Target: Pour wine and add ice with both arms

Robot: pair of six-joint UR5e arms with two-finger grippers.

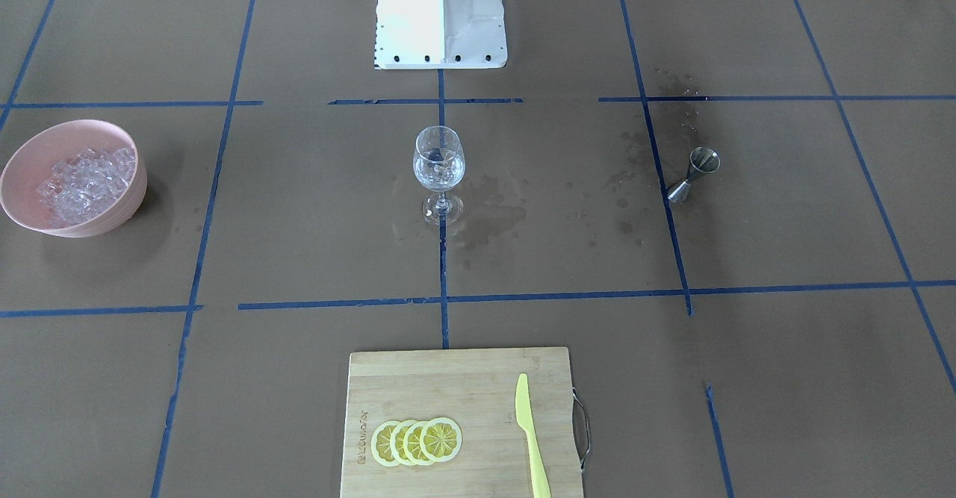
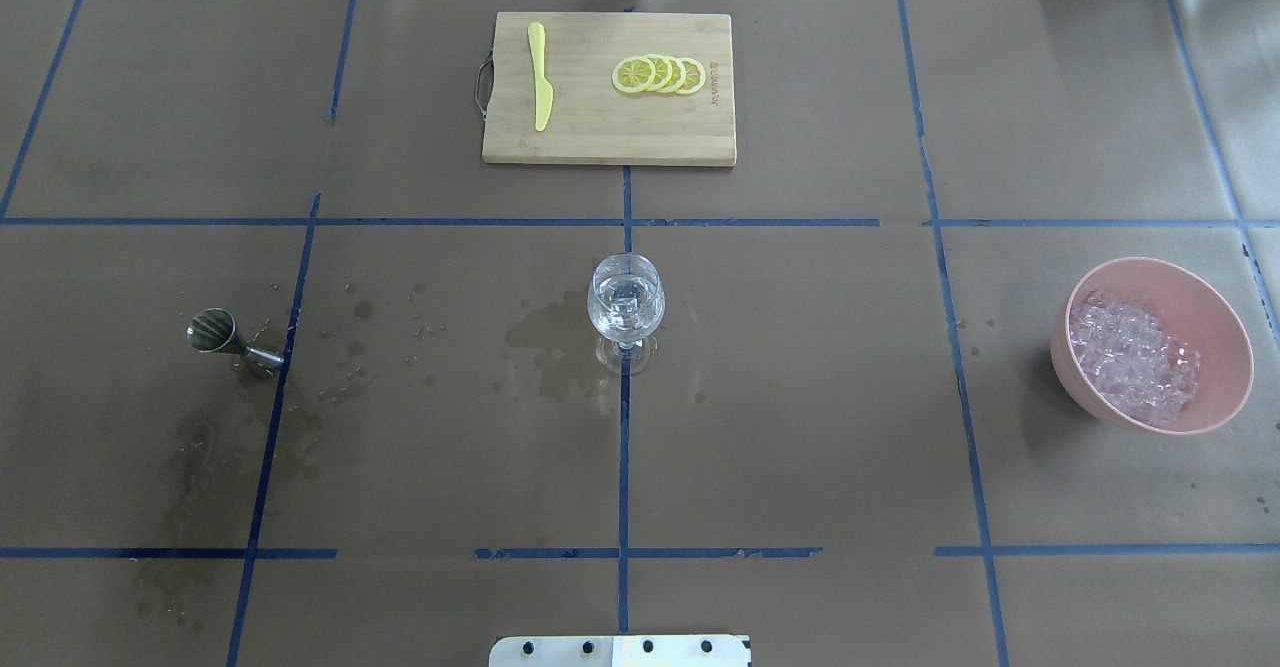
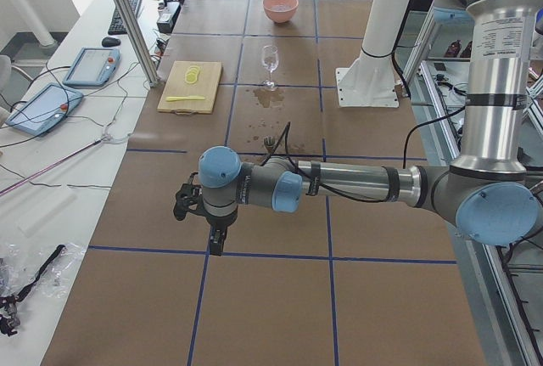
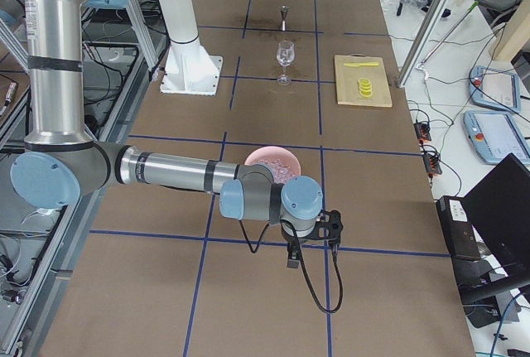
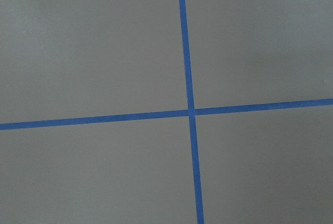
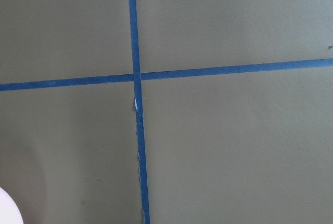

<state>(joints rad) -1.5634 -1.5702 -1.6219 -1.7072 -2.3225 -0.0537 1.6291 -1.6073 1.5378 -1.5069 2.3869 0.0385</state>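
A clear stemmed glass (image 1: 439, 166) stands upright at the table's middle and also shows in the overhead view (image 2: 627, 307). A heap of ice (image 2: 1135, 362) fills a pink bowl (image 2: 1235, 347) on the robot's right, also seen in the front view (image 1: 89, 181). A steel jigger (image 2: 225, 337) stands on the robot's left. My left gripper (image 3: 215, 243) hangs over bare table far beyond the jigger; I cannot tell if it is open. My right gripper (image 4: 291, 259) hangs just past the bowl (image 4: 261, 158); I cannot tell its state. Both wrist views show paper and tape, the right one also the bowl's edge.
A wooden cutting board (image 2: 600, 137) with lemon slices (image 2: 660, 74) and a yellow knife (image 2: 540, 87) lies at the far edge. Wet stains (image 2: 545, 342) mark the paper near the glass and jigger. The white pedestal base (image 1: 441, 27) stands at the robot's side.
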